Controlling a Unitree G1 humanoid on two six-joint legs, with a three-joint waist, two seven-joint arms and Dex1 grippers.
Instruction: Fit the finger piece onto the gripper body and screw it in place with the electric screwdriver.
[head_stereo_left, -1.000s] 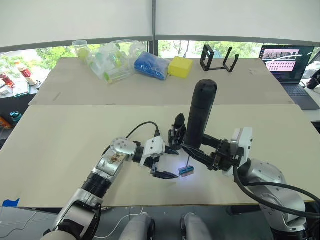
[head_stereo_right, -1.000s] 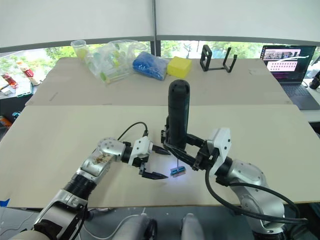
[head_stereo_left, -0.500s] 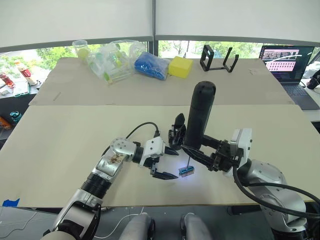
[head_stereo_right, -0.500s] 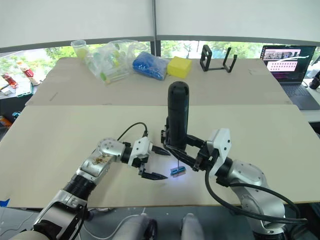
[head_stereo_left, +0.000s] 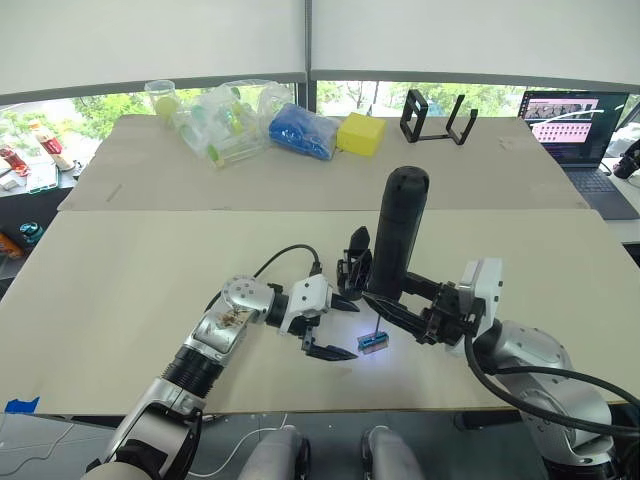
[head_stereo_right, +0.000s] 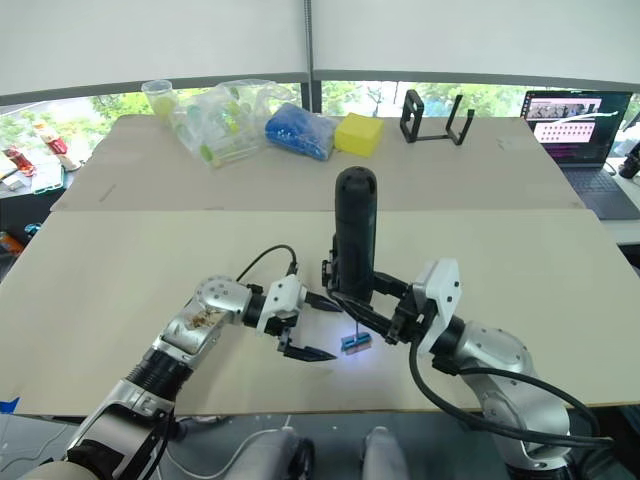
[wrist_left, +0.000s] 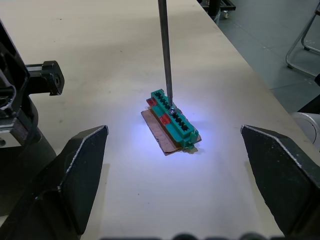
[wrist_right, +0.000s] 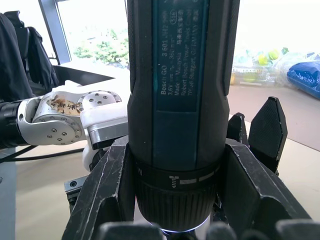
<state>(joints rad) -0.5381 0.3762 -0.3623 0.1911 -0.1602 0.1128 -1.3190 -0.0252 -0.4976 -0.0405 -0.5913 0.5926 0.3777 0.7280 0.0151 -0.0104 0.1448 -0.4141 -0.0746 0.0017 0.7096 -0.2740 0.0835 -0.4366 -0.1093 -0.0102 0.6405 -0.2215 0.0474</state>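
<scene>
My right gripper (head_stereo_left: 402, 308) is shut on the electric screwdriver (head_stereo_left: 398, 232), a thick black cylinder held nearly upright. Its thin bit (wrist_left: 165, 50) comes down onto a screw in a small green-and-brown block (wrist_left: 174, 119) on the table, lit by the tool's white light. My left gripper (head_stereo_left: 338, 328) is open, with one finger on each side of the block (head_stereo_left: 372, 343) and touching neither it nor the bit. The gripper body (head_stereo_left: 355, 266), black with a pointed prong, stands just behind the screwdriver, next to my left wrist. The finger piece is hidden.
At the back of the table lie clear plastic bags (head_stereo_left: 222, 122), a blue bag (head_stereo_left: 301, 130), a yellow block (head_stereo_left: 360, 133), a black stand (head_stereo_left: 437, 118) and a plastic cup (head_stereo_left: 160, 97). A laptop (head_stereo_left: 570, 125) sits at the far right. The table's front edge (head_stereo_left: 300, 410) is close.
The screwdriver's top has tipped very slightly to the left. The left gripper and the green block have not moved.
</scene>
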